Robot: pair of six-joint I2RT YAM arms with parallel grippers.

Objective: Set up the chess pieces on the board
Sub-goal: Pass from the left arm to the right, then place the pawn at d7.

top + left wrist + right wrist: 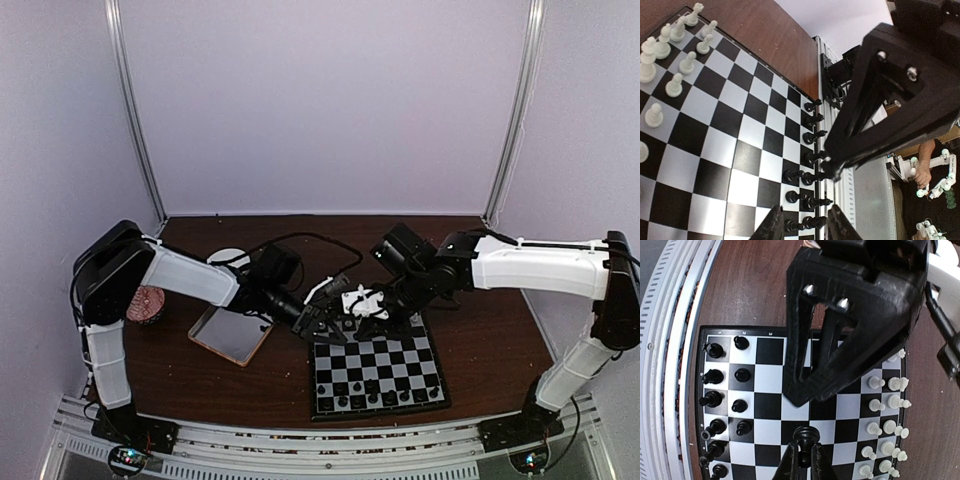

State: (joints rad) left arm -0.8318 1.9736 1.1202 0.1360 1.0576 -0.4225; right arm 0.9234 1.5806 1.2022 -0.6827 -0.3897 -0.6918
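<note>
Only the right wrist view shows the right gripper (804,452) clenched on a black pawn (806,434) over the middle of the chessboard (770,352). From above, that pawn is lost among the arms. The left wrist view shows the left gripper (804,215) released, its fingers parted with nothing between them and board squares visible through the gap. Black pieces (714,399) stand in two rows along the board's near edge, white pieces (886,428) along its far edge. In the top view both grippers crowd the board's far edge and hide the white rows. A wooden-rimmed tray (235,335) lies just left of the board's far left corner.
</note>
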